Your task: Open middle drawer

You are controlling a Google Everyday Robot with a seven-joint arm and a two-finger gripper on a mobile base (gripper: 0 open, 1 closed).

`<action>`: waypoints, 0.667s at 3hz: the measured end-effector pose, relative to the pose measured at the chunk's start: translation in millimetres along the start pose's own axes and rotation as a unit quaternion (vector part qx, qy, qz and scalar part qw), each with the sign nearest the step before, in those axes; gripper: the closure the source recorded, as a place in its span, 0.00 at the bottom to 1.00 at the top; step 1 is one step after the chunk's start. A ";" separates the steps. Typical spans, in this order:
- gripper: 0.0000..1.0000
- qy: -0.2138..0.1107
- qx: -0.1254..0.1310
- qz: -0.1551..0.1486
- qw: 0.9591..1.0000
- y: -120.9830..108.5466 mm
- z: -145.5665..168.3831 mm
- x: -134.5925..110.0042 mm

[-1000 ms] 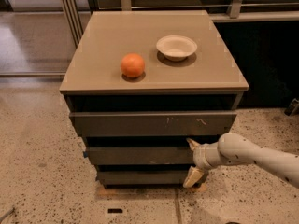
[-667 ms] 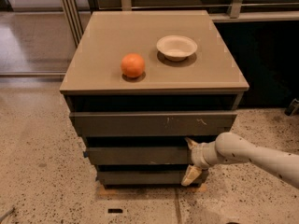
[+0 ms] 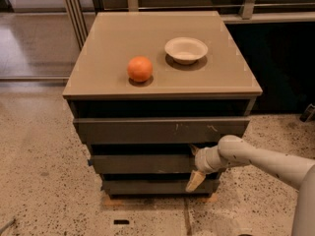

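Observation:
The middle drawer [image 3: 140, 163] is the dark grey-brown front second from the top of the cabinet, with a small blue bit at its left end. It sits a little further back than the top front. My gripper [image 3: 193, 165] is at the drawer's right end, coming in from the right on a white arm. One fingertip [image 3: 192, 148] is in the gap above the drawer front. The other finger [image 3: 193, 182] hangs below the front's lower edge. The fingers are spread apart, straddling the front.
The scratched top drawer [image 3: 162, 130] sticks out a little above. The bottom drawer [image 3: 147, 186] is below. An orange [image 3: 140, 69] and a white bowl [image 3: 186, 49] sit on the cabinet top [image 3: 98, 68]. Speckled floor surrounds the cabinet, with a dark wall on the right.
My gripper has shifted slightly to the left along the middle drawer's front. The drawers, orange and bowl have not moved.

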State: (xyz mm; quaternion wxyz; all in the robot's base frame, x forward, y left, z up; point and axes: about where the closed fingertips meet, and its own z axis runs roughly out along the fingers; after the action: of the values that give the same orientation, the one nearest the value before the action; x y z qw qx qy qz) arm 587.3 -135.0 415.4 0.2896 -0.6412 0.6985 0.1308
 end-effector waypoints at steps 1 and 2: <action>0.00 0.008 -0.012 0.003 1.000 3.4 1.0 1.5; 0.00 0.018 -0.029 0.014 0.999 9.1 0.9 5.1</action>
State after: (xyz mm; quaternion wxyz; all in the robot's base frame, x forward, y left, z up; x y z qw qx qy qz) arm 578.7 -137.4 410.0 0.2564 -0.6421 0.7081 0.1435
